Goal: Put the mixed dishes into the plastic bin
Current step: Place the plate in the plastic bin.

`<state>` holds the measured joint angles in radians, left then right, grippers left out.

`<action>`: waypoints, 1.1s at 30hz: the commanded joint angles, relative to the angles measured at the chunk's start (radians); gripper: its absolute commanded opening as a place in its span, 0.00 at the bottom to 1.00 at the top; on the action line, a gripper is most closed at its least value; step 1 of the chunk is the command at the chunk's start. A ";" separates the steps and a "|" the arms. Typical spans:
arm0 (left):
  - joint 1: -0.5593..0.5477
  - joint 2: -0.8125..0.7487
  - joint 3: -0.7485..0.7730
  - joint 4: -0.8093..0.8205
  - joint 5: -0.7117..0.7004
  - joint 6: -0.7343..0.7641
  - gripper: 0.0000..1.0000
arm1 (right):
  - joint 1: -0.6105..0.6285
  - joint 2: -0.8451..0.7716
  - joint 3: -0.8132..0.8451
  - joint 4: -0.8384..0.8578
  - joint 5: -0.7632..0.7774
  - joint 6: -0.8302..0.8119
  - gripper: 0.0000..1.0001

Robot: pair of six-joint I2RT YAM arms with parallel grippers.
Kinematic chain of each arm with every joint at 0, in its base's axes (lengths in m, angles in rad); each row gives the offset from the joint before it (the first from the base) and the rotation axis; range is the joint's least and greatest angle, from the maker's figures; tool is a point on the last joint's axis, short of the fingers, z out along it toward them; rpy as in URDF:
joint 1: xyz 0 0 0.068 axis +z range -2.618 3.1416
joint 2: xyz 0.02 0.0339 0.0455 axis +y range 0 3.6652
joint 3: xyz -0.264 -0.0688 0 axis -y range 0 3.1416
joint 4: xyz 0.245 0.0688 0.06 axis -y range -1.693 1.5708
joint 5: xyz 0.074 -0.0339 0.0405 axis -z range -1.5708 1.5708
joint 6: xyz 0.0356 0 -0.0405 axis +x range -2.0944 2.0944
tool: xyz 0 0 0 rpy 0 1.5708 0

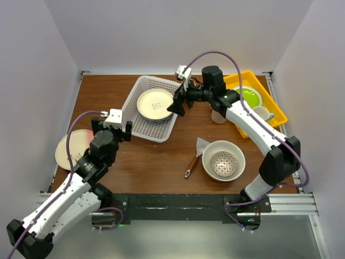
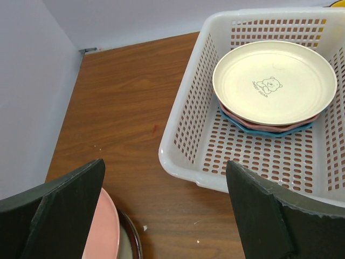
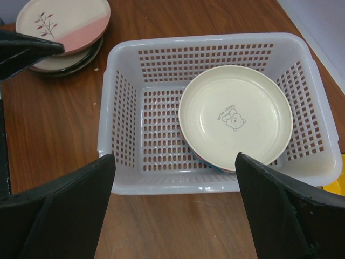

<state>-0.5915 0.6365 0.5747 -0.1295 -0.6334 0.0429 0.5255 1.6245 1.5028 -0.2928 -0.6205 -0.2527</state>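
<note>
Top external view: at the far left of the desk lies a pile of plates. The top one is cream and pink, with a little twig drawn on it. The left fingers hang just beside that pile. They are spread wide apart and hold nothing.

Next comes the white bin, standing on the desk near the back. Inside it, at its back end, is a cream plate with a small bear drawn on it. It lies on top of a pink plate and a blue plate.

The right fingers hang over the bin's right edge, spread wide and holding nothing.

Nearer the front lies a spatula. Just beside it is a big cream bowl with a small patterned bowl sitting inside it.

At the back right, a mug stands just beside a yellow tray. A lime-green plate lies in the tray.
</note>
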 commanded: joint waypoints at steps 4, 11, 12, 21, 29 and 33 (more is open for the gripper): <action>0.114 0.051 0.062 -0.001 0.118 -0.113 1.00 | -0.045 -0.147 -0.093 0.024 -0.079 -0.042 0.98; 0.234 0.089 0.073 -0.024 0.254 -0.202 1.00 | -0.128 -0.262 -0.197 0.122 -0.200 0.055 0.98; 0.245 0.092 0.073 -0.025 0.279 -0.212 1.00 | -0.136 -0.274 -0.211 0.138 -0.209 0.064 0.98; 0.404 0.164 0.079 -0.053 0.432 -0.284 0.97 | -0.199 -0.334 -0.332 0.282 -0.303 0.151 0.98; 0.522 0.235 0.082 -0.062 0.486 -0.319 1.00 | -0.206 -0.348 -0.395 0.363 -0.340 0.187 0.98; 0.581 0.276 0.086 -0.065 0.494 -0.322 1.00 | -0.208 -0.354 -0.404 0.368 -0.347 0.184 0.98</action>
<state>-0.0589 0.8841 0.6167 -0.2111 -0.1692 -0.2520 0.3241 1.3128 1.1069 0.0074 -0.9302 -0.0849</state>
